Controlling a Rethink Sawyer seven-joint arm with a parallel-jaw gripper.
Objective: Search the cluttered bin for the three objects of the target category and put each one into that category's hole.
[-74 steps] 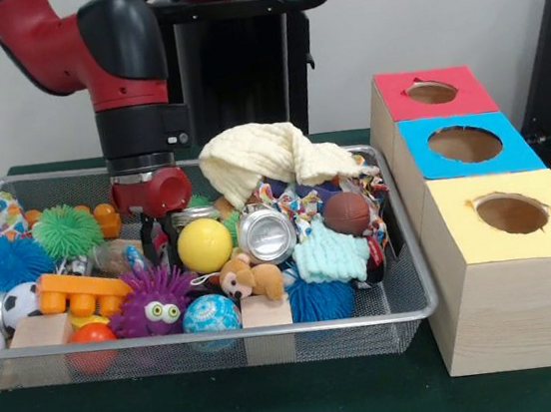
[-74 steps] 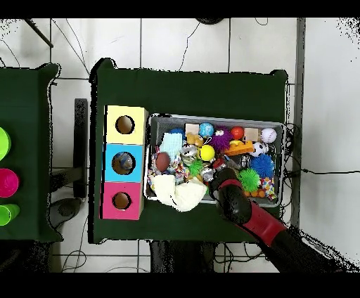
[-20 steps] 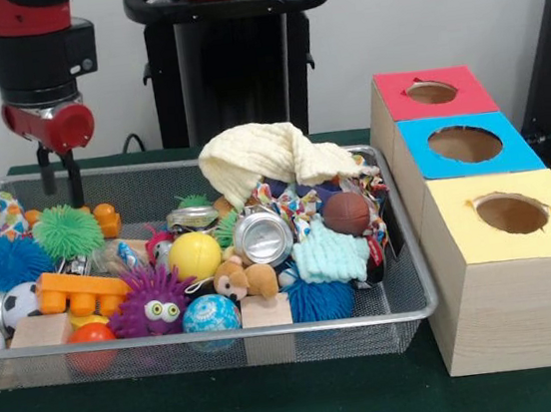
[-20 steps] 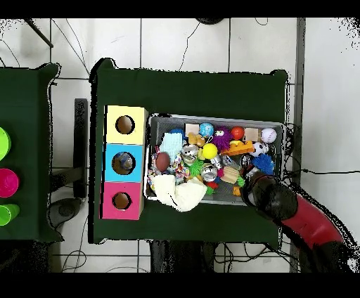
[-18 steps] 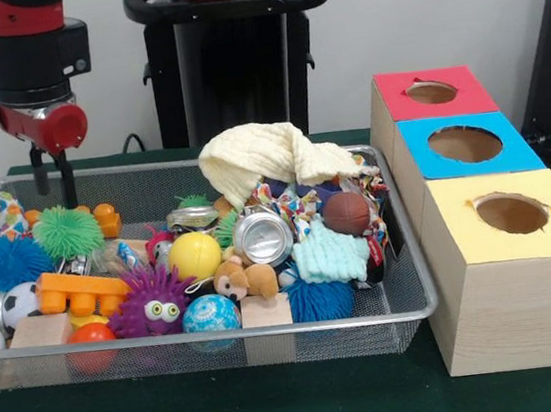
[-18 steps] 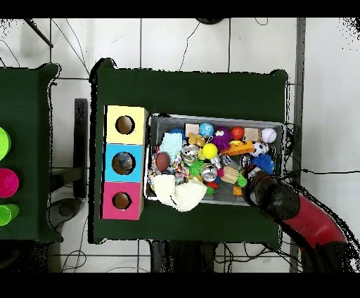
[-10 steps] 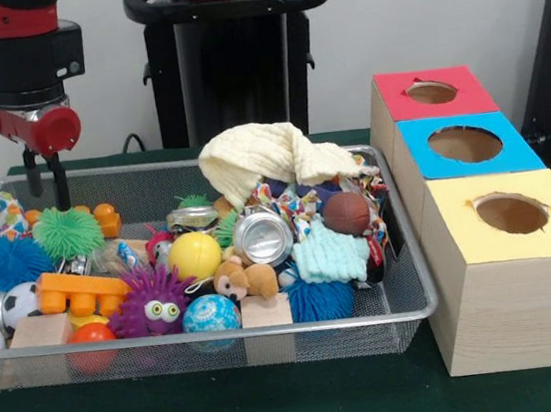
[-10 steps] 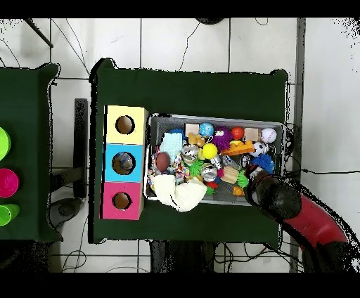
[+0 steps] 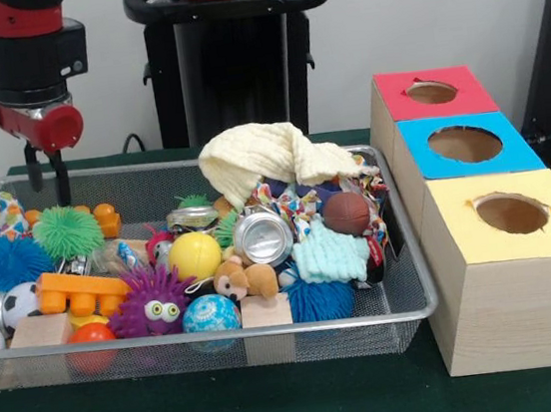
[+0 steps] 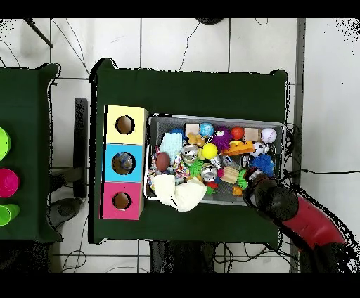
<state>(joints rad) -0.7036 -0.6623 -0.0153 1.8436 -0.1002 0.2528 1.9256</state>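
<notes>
The bin (image 9: 271, 329) is a wide silver wire-mesh basket full of toys; it also shows in the overhead view (image 10: 211, 117). My gripper (image 9: 48, 180) hangs above the bin's far left corner, over a green spiky ball (image 9: 66, 232). Its two dark fingers stand apart with nothing between them. In the overhead view the black wrist (image 10: 267, 197) covers the gripper. Three wooden boxes stand right of the bin, with a red top (image 9: 393, 101), a blue top (image 9: 421, 158) and a yellow top (image 9: 460, 234), each with a round hole.
In the bin lie a yellow ball (image 9: 194, 255), a silver can (image 9: 264, 235), a brown ball (image 9: 346, 212), a cream cloth (image 9: 265, 157), a purple spiky monster (image 9: 154, 303), an orange block (image 9: 80, 290), a soccer ball (image 9: 18, 303) and a small bear (image 9: 249, 278).
The gripper has risen out of the toys near the yellow ball and moved to the bin's far left corner. Over the last second it has only shifted slightly.
</notes>
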